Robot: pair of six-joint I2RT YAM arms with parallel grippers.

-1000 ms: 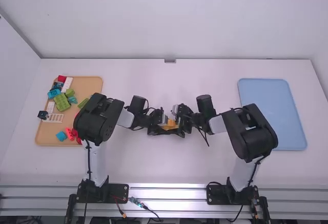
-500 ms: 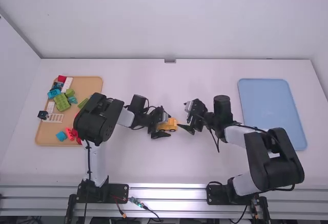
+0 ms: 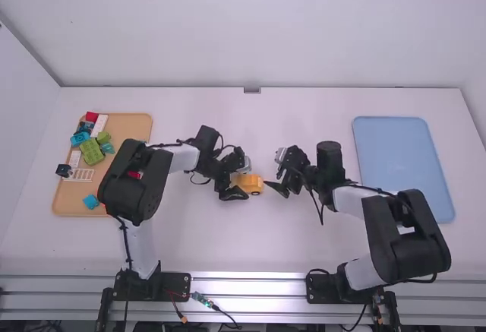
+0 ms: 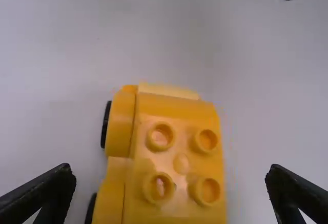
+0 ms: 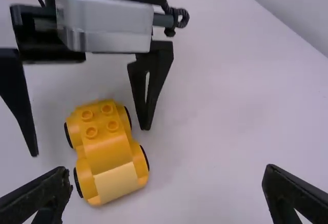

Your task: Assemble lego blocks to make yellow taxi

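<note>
over on the left a tan tray (image 3: 137,125) sits on the white tabletop (image 3: 190,241), with loose blocks in it: a green block (image 3: 92,151), a red block (image 3: 92,117) up at the far edge, and a blue block (image 3: 91,201) towards the near side. the left arm's elbow juts over part of that tray.

further right, near the middle, the left gripper (image 3: 243,180) has its jaws spread wide, with nothing gripped. the little yellow car (image 3: 250,184) sits down between them, its four studs facing up and bare tabletop on both sides; from here it looks a bit nearer one jaw than the other. the studded end is the one between the jaws, while the end with the pale yellow piece (image 5: 118,181) pokes out towards the right arm. it's upright, black wheels showing along its sides.

just right of the car is the right gripper (image 3: 275,171), jaws wide apart too and holding nothing; the car lies outside them. past that arm there's a flat blue tray (image 3: 402,169).
</note>
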